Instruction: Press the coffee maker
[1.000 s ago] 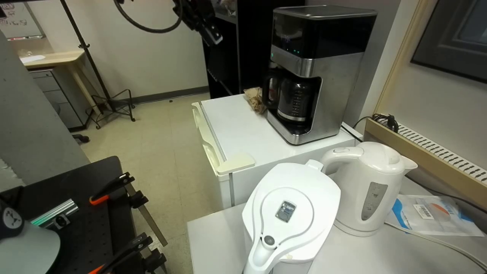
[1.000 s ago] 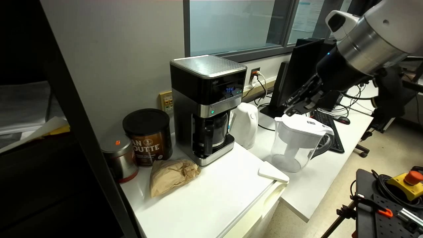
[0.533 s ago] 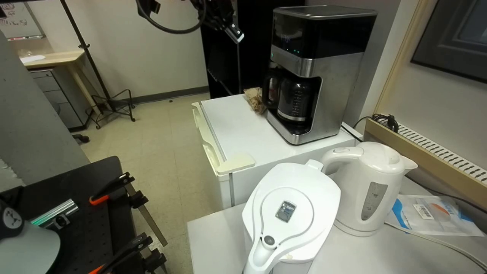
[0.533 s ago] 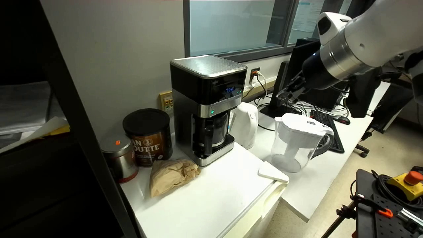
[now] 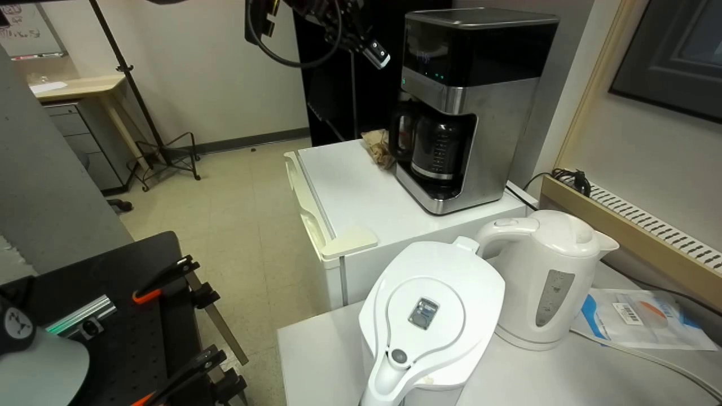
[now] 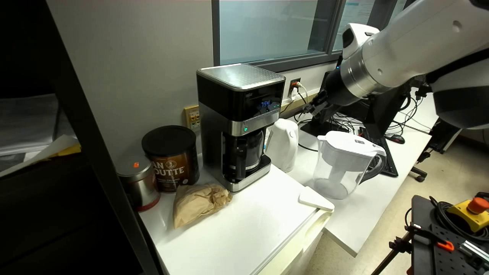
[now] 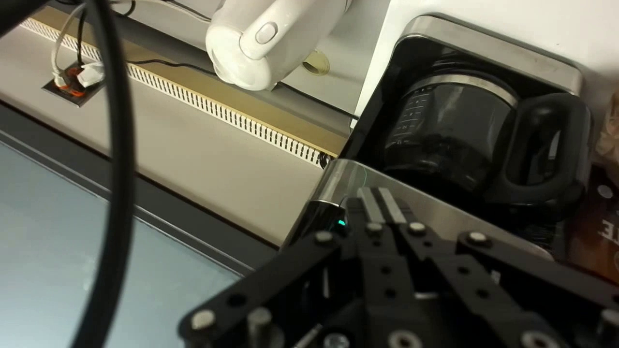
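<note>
- Spotting a metal can (image 6: pixel 138 189) at left in an exterior view, we see a coffee tin (image 6: pixel 170 152) beside it.
- Next we find the coffee maker (image 6: pixel 237 101), upright on a white surface (image 6: pixel 244 233).
- To its right stands a kettle (image 6: pixel 284 147).
- Our gripper (image 7: pixel 379 195) hangs near the coffee maker but apart from it, jaws pressed together.
- Farther right, we see a pitcher (image 6: pixel 338 166).

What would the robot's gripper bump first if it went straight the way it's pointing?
Probably the coffee maker: the gripper points at its front, near the silver panel or the carafe below. Depth is unclear, so I can't tell which part comes first.
</note>
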You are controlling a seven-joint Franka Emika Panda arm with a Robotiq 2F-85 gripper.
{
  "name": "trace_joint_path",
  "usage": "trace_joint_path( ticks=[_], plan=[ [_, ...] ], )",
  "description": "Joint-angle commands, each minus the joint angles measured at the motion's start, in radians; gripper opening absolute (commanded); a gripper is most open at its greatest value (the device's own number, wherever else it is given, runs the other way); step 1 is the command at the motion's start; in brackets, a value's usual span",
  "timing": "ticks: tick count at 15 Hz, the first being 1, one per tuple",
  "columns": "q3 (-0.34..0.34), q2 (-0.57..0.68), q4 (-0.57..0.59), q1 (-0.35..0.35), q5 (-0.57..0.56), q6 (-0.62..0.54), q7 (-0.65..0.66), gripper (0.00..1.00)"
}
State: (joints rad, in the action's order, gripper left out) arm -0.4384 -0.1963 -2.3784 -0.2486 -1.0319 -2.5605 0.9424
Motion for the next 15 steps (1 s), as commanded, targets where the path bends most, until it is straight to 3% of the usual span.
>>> trace_joint_path(
  ticks=[1,3,4,7,15],
  plan=[
    [-0.019,0.098,0.086,-0.021,-0.081,0.029,0.087,0.0],
    [-0.017,0.136,0.116,-0.023,-0.112,0.04,0.12,0.0],
    [0.105,0.161,0.134,0.103,-0.14,0.061,0.14,0.0],
    [0.18,0.209,0.176,0.172,-0.171,0.078,0.177,0.0],
    [0.303,0.3,0.255,0.276,-0.175,0.097,0.206,0.0]
  ],
)
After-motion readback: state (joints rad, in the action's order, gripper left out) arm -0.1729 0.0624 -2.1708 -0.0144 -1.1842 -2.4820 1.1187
